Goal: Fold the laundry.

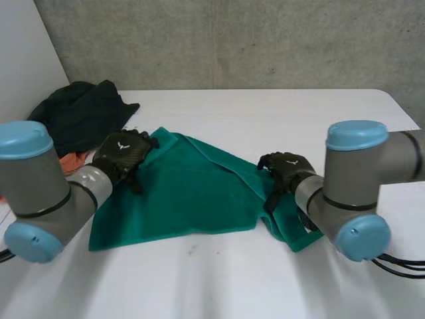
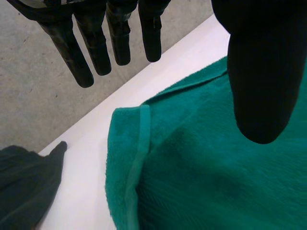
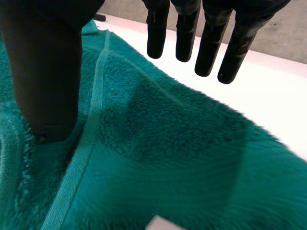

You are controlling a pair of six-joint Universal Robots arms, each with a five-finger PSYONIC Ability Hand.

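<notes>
Inspection found the green towel (image 1: 179, 193) spread on the white surface (image 1: 265, 113) between your two arms, one flap laid over on a diagonal, so I judged the fold partly made. You had the left hand (image 1: 123, 154) at the towel's far corner on its own side, and the right hand (image 1: 287, 169) at the opposite end, near the edge. That spacing suited taking both ends at once for the next fold.

In the left wrist view the fingers (image 2: 76, 52) were straight and released, grasping nothing, with the corner (image 2: 125, 125) lying flat beneath them. In the right wrist view the fingers (image 3: 211, 45) were likewise straight and clear of the cloth, while the thumb (image 3: 48, 76) came down beside the hem (image 3: 93, 110). Whether it pressed the cloth I could not tell. No grasp was recorded on either side.

Dark clothes (image 1: 80, 113) sat heaped at the far left, with an orange cloth (image 1: 74, 161) showing at their near edge. Your right arm covered part of the towel's right end, and the layers under the flap were hidden.
</notes>
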